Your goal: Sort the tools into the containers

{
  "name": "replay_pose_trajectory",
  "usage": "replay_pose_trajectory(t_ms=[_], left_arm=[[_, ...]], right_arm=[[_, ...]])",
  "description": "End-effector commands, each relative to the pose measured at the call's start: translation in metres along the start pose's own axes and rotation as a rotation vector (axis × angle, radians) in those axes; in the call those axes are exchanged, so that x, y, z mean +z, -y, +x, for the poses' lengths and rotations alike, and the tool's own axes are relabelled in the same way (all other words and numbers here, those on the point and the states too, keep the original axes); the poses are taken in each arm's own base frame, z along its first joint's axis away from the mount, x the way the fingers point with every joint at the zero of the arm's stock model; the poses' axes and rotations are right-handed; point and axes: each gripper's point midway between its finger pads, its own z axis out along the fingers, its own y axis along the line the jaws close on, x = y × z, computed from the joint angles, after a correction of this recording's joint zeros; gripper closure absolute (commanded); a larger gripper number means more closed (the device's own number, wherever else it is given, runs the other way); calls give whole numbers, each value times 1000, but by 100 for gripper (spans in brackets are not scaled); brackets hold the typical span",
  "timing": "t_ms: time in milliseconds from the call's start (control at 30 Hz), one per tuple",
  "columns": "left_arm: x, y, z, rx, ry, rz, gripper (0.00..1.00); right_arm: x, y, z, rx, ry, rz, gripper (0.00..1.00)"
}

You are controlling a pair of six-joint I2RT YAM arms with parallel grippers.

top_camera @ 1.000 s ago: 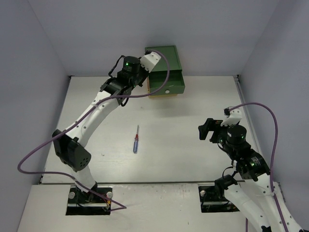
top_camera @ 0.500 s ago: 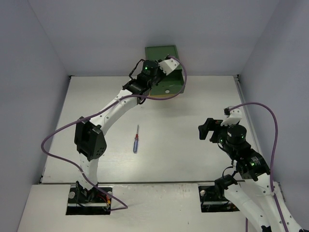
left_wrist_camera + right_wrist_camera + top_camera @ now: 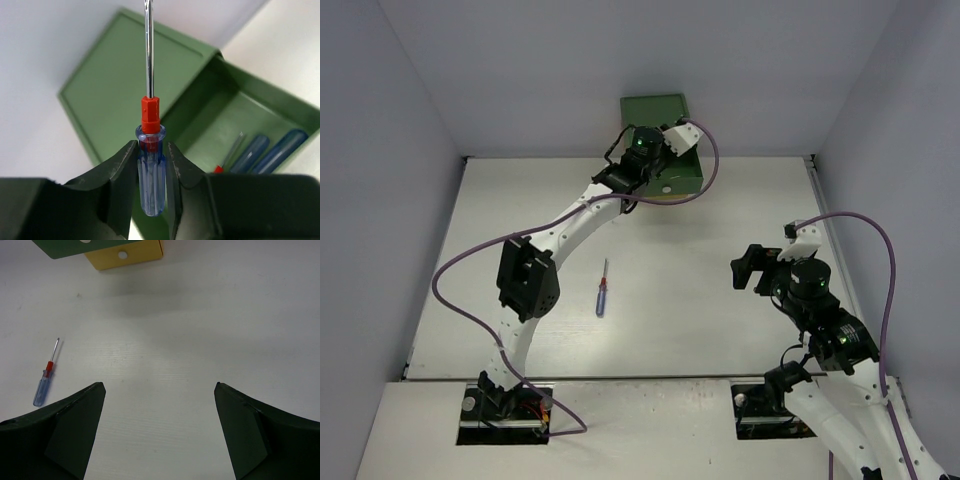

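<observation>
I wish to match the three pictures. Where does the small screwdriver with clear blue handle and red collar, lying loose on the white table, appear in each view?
Top external: the loose screwdriver lies just left of centre.
Left wrist: not in it; the left gripper holds a second screwdriver of the same kind.
Right wrist: at the left edge, halfway down.
Shared landmark: the green drawer, seen in all three views.

The left gripper [image 3: 151, 150], seen a second ago beside the left corner of the green drawer [image 3: 688, 178], is now carried out over the open drawer. The blue-handled screwdriver [image 3: 150, 187] clamped in it is brought above the drawer's inside. The elbow of the left arm [image 3: 528, 280] is shifted farther up the bench [image 3: 720, 230] and to the right, and the arm is stretched out more toward the drawer.
</observation>
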Motion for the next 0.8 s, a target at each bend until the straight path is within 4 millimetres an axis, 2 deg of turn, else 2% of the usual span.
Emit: replay_pose_trajectory(t_ms=[0,133,267,400,467,500,567,600,733,767], left_arm=[[-16,-26,-37,-36,83,-50,74],[-24,-27,-39,-46,86,-44,65],[-43,-36,-50,-63,100,-51,54],[-72,-43,-51,-180,62,-73,50],[-99,-55,-51,-270,40,-119,49],[-110,-53,-42,-357,9,-137,49],[-131,-40,-5,-448,-108,-149,49],[-145,-39,-1,-506,-123,-156,49],[-199,1,69,-625,-345,-108,49],[-209,12,79,-679,-381,-92,49]], right_arm=[[2,-1,-16,15,71,5,11],[3,-1,-16,14,70,5,11],[3,-2,-17,13,70,5,11],[2,-2,-19,9,74,6,11],[2,-2,-22,6,80,6,11],[1,-2,-24,4,84,8,11],[1,-1,-26,0,88,12,11],[1,-1,-26,-3,88,14,11],[5,-3,-25,-9,73,9,11],[5,-4,-25,-11,72,8,11]])
